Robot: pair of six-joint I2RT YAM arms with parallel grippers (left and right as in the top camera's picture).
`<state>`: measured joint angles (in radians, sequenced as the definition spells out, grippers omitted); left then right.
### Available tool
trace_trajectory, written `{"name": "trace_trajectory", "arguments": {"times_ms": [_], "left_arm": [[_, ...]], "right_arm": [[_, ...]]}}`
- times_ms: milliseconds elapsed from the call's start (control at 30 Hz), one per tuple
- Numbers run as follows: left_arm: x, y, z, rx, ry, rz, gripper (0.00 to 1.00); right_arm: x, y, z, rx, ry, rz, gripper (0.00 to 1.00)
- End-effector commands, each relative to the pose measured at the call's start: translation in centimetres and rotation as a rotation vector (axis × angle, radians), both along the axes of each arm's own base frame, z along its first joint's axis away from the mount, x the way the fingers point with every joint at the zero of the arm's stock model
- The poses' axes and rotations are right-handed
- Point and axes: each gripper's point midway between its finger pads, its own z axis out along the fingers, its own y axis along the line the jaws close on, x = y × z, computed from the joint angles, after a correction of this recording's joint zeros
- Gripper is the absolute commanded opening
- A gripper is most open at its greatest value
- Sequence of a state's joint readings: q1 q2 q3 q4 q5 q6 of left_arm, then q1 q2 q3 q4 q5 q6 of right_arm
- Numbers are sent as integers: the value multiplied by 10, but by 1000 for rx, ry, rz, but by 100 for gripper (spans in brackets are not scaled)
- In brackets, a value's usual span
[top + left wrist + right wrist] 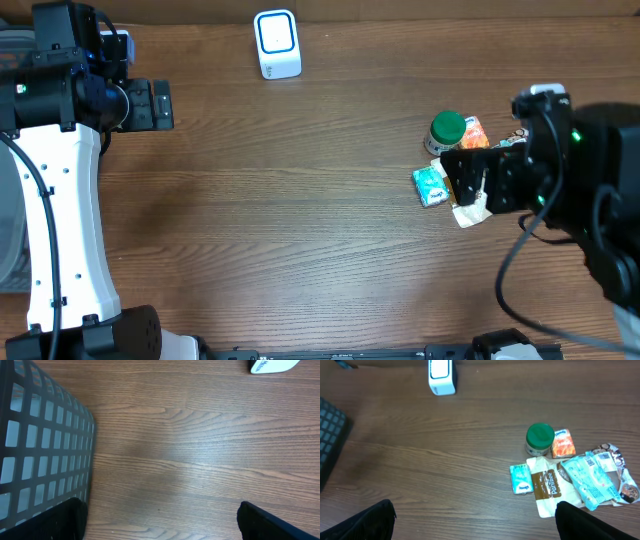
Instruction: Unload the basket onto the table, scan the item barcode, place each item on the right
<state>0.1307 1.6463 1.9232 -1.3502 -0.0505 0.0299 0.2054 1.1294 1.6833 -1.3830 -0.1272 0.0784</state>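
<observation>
- The left tool (160,522) has its fingers (55,520) spread wide apart, with only bare bench (300,220) between them; it holds nothing.
- In the overhead view this tool sits at the far left of the bench, well apart from the items.
- A grey mesh basket (40,445) stands just beside the left tool, at the left edge of the bench.
- The right tool (475,525) is also spread wide and empty, its fingers (592,522) showing at the bottom corners of the wrist view.
- Seen from overhead, the right tool hangs over the cluster of items at the right of the bench and hides part of it.
- The cluster: a green-lidded jar (540,438) touching an orange packet (563,443); nearer the camera a teal pack (521,479) lies against a white-and-brown sachet (547,485).
- A blue bag (587,480) lies to the right of the sachet, partly over a dark printed wrapper (622,477).
- All these items lie flat on the bench except the jar, which stands upright.
- The white scanner (277,44) stands at the far edge, near the middle, well apart from the items and both tools.
</observation>
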Motion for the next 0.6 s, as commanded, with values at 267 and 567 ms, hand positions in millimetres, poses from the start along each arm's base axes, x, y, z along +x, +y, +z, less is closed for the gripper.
{"name": "trace_trajectory", "arguments": {"times_ms": [267, 567], "left_arm": [[1, -1, -1, 14, 6, -16, 99], [1, -1, -1, 14, 6, -17, 100]], "right_arm": [[-10, -2, 15, 7, -55, -1, 100], [18, -10, 29, -9, -200, -59, 100]]}}
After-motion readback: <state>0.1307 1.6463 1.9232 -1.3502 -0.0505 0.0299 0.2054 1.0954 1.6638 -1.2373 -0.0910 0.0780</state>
